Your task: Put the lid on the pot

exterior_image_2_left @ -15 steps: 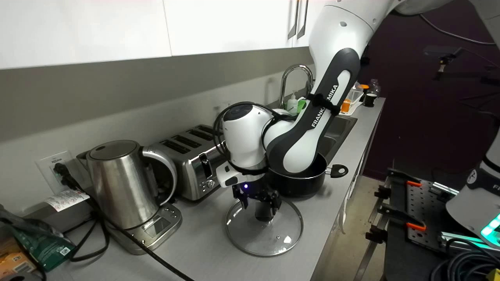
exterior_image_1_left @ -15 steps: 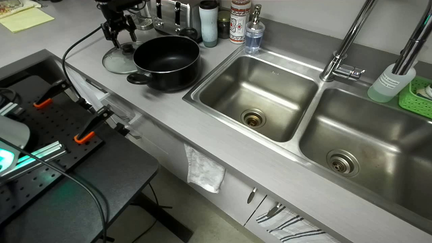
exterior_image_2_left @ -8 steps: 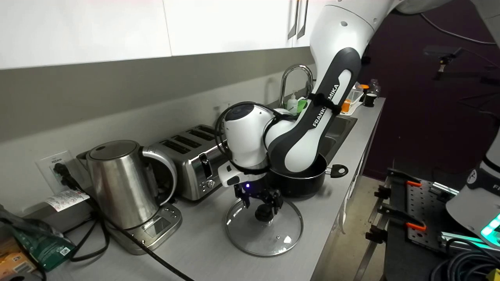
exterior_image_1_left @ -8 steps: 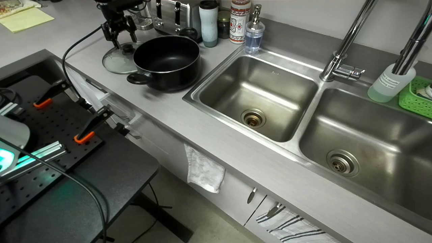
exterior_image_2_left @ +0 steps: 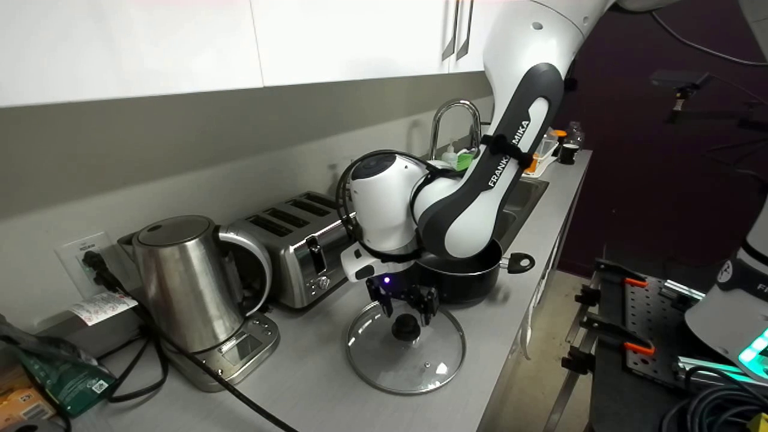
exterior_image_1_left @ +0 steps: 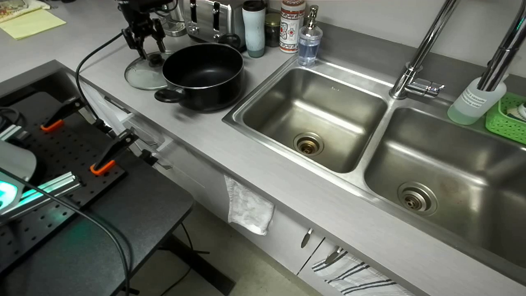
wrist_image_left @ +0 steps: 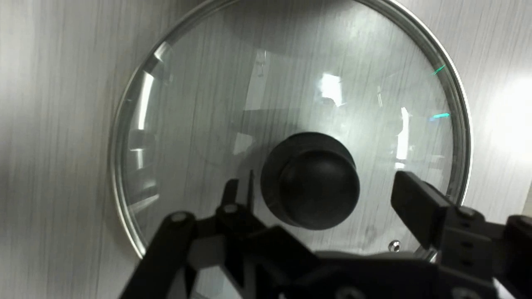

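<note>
I've got the lid (exterior_image_2_left: 406, 358) flat on the counter (exterior_image_1_left: 205, 127) just beside the pot (exterior_image_1_left: 209, 98), my gripper (exterior_image_2_left: 407, 317) above the lid, jaws spread, nothing pinched. I'd centre on the knob (wrist_image_left: 314, 182), drop a touch, pinch squarely, then lift level to clear the pot.

Black pot (exterior_image_1_left: 211, 95), clear glass lid (exterior_image_2_left: 411, 363) with black knob (wrist_image_left: 319, 189), black hand (exterior_image_2_left: 407, 315), grey desk (exterior_image_1_left: 197, 127), pale yellow paper (exterior_image_1_left: 33, 24), green basket (exterior_image_1_left: 505, 120), black-striped white towel (exterior_image_1_left: 357, 273), red-patterned white container (exterior_image_1_left: 292, 31)
</note>
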Robot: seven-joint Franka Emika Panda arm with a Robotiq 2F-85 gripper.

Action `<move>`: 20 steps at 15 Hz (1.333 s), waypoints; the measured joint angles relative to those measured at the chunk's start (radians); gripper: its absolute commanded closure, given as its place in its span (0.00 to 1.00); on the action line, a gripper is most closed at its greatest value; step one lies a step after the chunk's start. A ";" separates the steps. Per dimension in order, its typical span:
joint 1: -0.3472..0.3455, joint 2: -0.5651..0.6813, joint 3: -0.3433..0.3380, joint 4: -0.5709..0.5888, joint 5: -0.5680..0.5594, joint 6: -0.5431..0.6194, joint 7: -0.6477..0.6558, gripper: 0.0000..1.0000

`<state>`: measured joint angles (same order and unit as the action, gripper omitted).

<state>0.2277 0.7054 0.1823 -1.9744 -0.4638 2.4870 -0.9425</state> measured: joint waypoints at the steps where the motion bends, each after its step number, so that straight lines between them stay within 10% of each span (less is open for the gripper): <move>1: 0.000 -0.003 0.000 -0.004 0.000 -0.007 0.000 0.55; 8: 0.000 -0.026 0.004 -0.005 0.001 -0.084 0.000 0.98; 11: 0.000 -0.031 0.005 -0.005 0.001 -0.097 0.000 1.00; 20: 0.000 -0.034 0.009 -0.007 0.001 -0.117 0.000 0.42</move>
<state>0.2282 0.6716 0.1918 -1.9811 -0.4629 2.3701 -0.9429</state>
